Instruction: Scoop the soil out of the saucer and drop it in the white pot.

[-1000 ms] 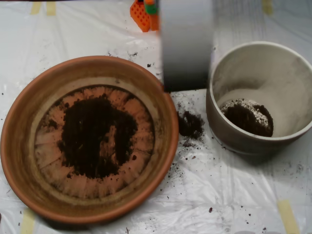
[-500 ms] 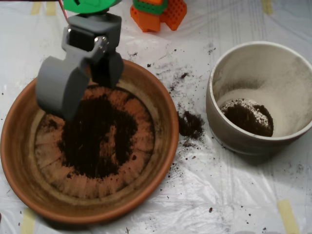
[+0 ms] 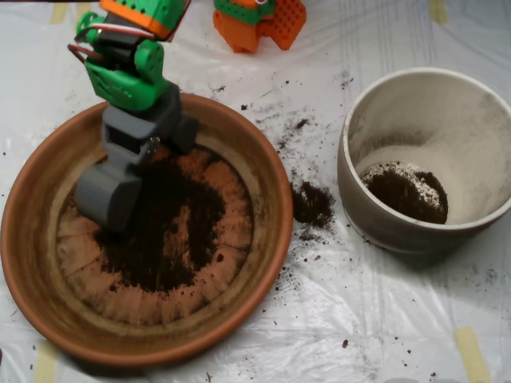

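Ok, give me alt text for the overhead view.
A grey scoop reaches down into the soil in a terracotta saucer. At right, a white pot holds some soil, with a spilled clump between them.

Showing a matte grey, rounded clamshell scoop [image 3: 112, 195] with smooth curved shells, joining a boxy darker grey plastic mount [image 3: 144, 128]. Above that, displaying a bright green printed wrist housing [image 3: 124, 76] with rounded edges, carrying thin red and white cables [image 3: 96, 36] looping along the side. Topping off with an orange plastic segment [image 3: 148, 9] at the upper edge.
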{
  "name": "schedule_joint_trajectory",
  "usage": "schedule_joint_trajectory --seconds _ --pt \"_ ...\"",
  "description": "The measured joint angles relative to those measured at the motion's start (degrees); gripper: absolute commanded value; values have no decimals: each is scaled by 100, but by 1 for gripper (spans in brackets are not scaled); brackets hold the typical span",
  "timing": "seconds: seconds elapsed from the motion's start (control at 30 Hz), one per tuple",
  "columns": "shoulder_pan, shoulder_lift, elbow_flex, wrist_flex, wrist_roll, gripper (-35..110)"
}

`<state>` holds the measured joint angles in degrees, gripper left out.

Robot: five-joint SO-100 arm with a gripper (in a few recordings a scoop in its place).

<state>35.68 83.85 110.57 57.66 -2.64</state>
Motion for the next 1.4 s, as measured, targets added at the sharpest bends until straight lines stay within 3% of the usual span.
schedule_joint_trajectory --seconds 0.23,0.57,0.9,1.4 --pt "202 -536 -747 18 18 45" --pt "255 -888 -1204 0 0 20" --pt "97 -932 -1441 -316 -237 5" --pt "-255 -123 9 -2619 -1301 -1"
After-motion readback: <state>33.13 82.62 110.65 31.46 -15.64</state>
